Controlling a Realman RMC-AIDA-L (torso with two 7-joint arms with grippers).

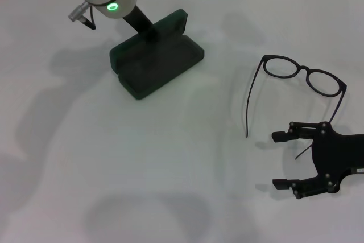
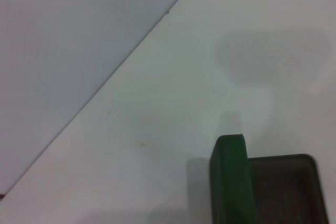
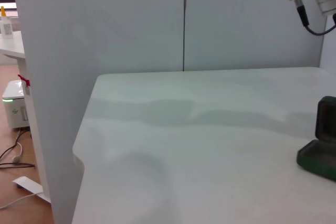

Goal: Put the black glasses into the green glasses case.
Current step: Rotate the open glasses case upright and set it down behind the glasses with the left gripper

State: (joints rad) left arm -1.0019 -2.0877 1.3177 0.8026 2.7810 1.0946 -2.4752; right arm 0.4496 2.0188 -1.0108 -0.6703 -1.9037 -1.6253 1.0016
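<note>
The green glasses case lies open at the back left of the white table, with its lid standing upright. It also shows in the left wrist view and the right wrist view. My left gripper is at the lid's middle, touching or almost touching it. The black glasses lie unfolded on the table at the right, lenses to the back, one temple arm pointing towards me. My right gripper is open and empty, just in front of the glasses, and the other temple arm runs under it.
The white table has a wall behind it. In the right wrist view the table's edge drops off to a floor with cables and a small white device.
</note>
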